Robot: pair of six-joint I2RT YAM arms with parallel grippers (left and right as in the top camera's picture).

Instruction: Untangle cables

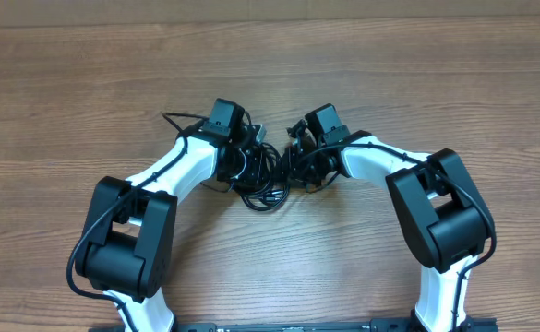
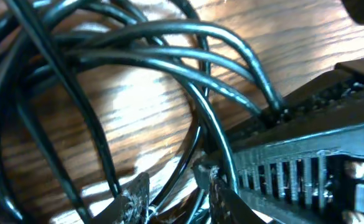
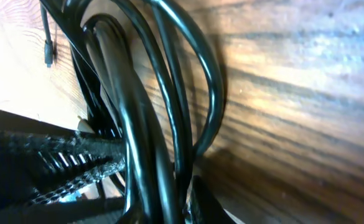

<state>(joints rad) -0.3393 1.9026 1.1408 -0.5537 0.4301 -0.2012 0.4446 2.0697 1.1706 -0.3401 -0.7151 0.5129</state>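
Observation:
The cables point(image 1: 268, 192) are a tangle of thin black cords in the middle of the wooden table, between both grippers. My left gripper point(image 1: 249, 164) is down in the tangle from the left. In the left wrist view its fingers point(image 2: 172, 194) are part open round a strand of the looped cables point(image 2: 169, 37). My right gripper point(image 1: 299, 166) comes in from the right. In the right wrist view its fingers point(image 3: 166, 208) are shut on a thick bundle of cables point(image 3: 138, 112). A small plug point(image 3: 48, 59) lies on the table at the upper left.
One loose strand point(image 1: 179, 117) trails from the tangle towards the far left. Bare wooden table point(image 1: 417, 74) lies around the tangle. The two grippers are only a few centimetres apart; the right gripper's fingers point(image 2: 306, 140) show in the left wrist view.

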